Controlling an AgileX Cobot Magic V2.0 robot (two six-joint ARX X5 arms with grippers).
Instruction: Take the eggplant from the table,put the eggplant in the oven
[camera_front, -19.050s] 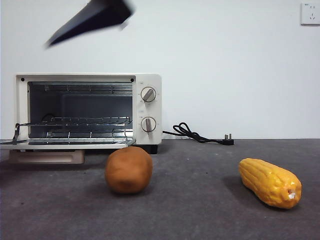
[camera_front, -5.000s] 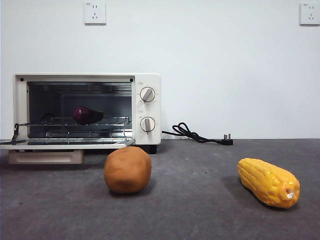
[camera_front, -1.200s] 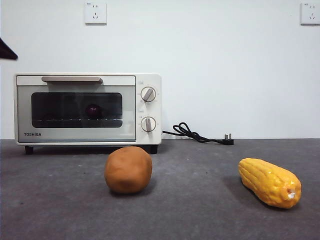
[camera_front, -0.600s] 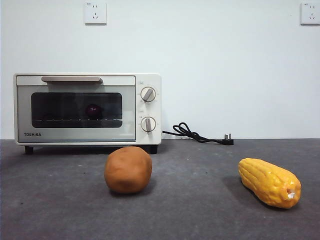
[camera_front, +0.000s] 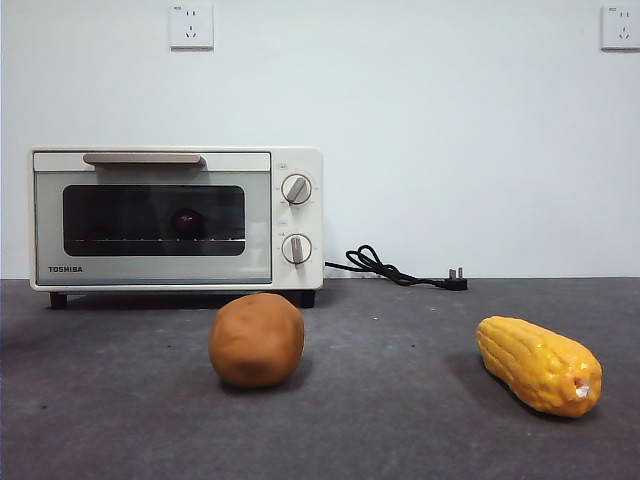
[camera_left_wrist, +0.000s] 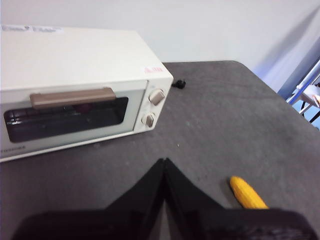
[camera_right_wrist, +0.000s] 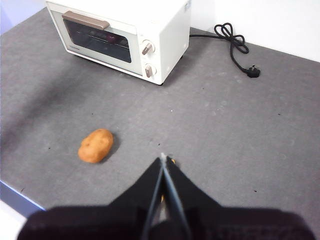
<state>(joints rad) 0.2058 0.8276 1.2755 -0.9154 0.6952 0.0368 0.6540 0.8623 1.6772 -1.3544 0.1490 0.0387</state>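
The cream-white TOSHIBA toaster oven (camera_front: 175, 220) stands at the back left of the dark grey table (camera_front: 400, 420), its glass door shut and the bar handle (camera_front: 143, 158) across the top. The eggplant (camera_front: 186, 221) sits inside on the wire rack, showing through the tinted glass as a dim purple shape just right of the window's middle; its outline is hard to make out. In front of the oven, near its knob side, rests a brown potato-like lump (camera_front: 256, 340), and well apart to the right lies a yellow corn cob (camera_front: 540, 364). A black power cord (camera_front: 395, 268) trails from behind the oven along the wall. The left gripper (camera_left_wrist: 164, 162) hangs above the table before the oven, its jaws pressed together and empty. The right gripper (camera_right_wrist: 162, 159) hangs high over the table, jaws likewise closed on nothing.
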